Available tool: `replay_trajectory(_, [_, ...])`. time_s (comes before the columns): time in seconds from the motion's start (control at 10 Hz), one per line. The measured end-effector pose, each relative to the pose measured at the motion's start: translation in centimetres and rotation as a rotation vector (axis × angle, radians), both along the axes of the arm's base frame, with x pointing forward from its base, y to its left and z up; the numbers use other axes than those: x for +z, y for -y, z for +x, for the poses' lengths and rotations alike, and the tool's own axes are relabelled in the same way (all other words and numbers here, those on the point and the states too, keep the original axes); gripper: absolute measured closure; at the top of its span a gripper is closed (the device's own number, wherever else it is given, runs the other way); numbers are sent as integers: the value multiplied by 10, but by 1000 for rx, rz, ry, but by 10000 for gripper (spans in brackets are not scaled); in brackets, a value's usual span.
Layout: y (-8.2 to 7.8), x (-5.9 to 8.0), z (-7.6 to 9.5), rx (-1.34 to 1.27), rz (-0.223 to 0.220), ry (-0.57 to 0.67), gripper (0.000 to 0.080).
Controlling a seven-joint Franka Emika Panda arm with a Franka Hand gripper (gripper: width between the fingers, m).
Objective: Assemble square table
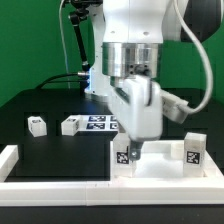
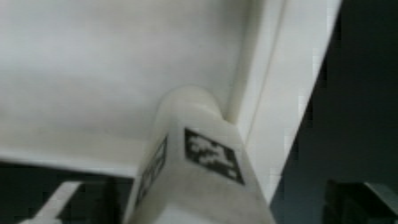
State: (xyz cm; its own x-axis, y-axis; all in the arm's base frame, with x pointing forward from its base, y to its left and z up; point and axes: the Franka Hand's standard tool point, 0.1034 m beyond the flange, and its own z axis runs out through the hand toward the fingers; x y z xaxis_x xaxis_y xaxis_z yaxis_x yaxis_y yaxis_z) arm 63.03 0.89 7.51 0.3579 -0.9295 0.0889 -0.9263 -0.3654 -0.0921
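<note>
Masking pincer grip: blur | leg at panel corner, contact unclear

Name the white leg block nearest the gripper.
The tagged white leg block upright at the white square panel's corner on the exterior view's left, directly under the gripper.

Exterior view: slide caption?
Gripper over a tagged leg at the square panel's corner; second leg stands at another, two loose legs on the table.
</note>
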Motion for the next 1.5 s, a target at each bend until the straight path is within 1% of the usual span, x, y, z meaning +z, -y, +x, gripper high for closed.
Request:
replay_trajectory(0.1, [-1, 0, -5, 46, -7, -7, 188])
replay_trajectory(0.2, [1, 0, -4, 99, -15, -9, 157])
replay_trajectory(0.3, [2, -1, -4, 199, -28, -14, 157])
replay_trajectory(0.4, [-1, -1, -4, 276, -46, -22, 151])
replay_trajectory(0.5, [-10, -2, -5, 474, -97, -48, 151])
replay_trajectory(0.6, [-16, 0, -4, 618, -122, -60, 150])
replay_trajectory(0.7, [-17, 1, -4, 623, -123, -56, 178])
replay_trajectory(0.8, [-16, 0, -4, 590, -120, -56, 178])
replay_trajectory(0.9, [-14, -1, -5, 573, -119, -59, 310])
replay_trajectory(1.0, [-9, -2, -8, 494, -112, -63, 444])
replay_trajectory(1.1, [-8, -2, -8, 421, -104, -62, 444])
replay_trajectory(1.2, [-8, -3, -9, 361, -98, -57, 510])
replay_trajectory(1.4, [-8, -3, -8, 221, -84, -46, 510])
replay_trajectory(1.5, [-7, -4, -8, 114, -63, -37, 510])
